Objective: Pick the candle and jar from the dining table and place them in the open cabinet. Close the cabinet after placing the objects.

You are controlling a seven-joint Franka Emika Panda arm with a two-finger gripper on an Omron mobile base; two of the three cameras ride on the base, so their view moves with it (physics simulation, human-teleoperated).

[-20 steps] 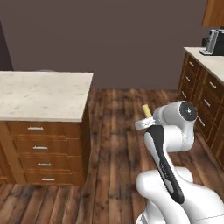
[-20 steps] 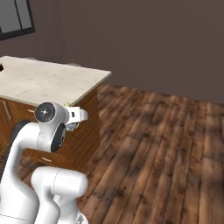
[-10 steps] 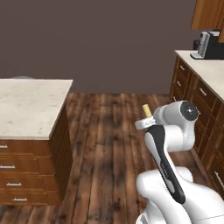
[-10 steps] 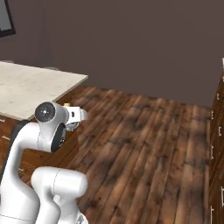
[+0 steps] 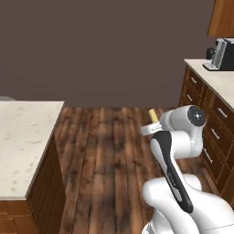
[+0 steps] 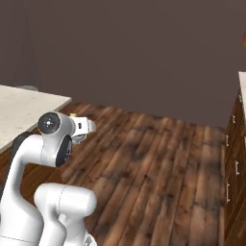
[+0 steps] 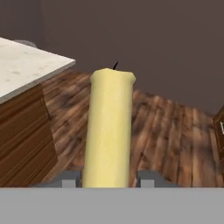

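Gripper [image 7: 108, 179] is clamped on the candle [image 7: 109, 127]; the two finger tips sit tight against either side of its lower part in the hand view. The candle stands up straight out of the gripper, wick on top, carried in the air over the wood floor [image 5: 109, 137]. From the left base view its yellow top [image 5: 153, 115] pokes up just past the wrist, with the arm folded close to the robot's body.

The dining table worktop [image 7: 26, 65] is off to the gripper's left and a bit behind the candle line. A side counter [image 5: 215, 80] with a coffee machine [image 5: 220, 54] sits well to the gripper's right. A corner of upper cabinet [image 5: 223, 17] hangs above that counter; can't tell if it's the open one. The jar isn't on the bit of worktop I can see.

Risks, as I judge it:
- The grip is low on a tall thin candle, so a fast base turn or sudden stop could rock it in the jaws and let it tilt or slip out onto the floor.
- The candle sticks out beyond the gripper, so reaching into the cabinet could knock its top on a shelf edge or door frame.
- If it's released while tilted, a narrow candle likely topples on the shelf.
- The jar is a second trip; shutting the door early would fail the task.
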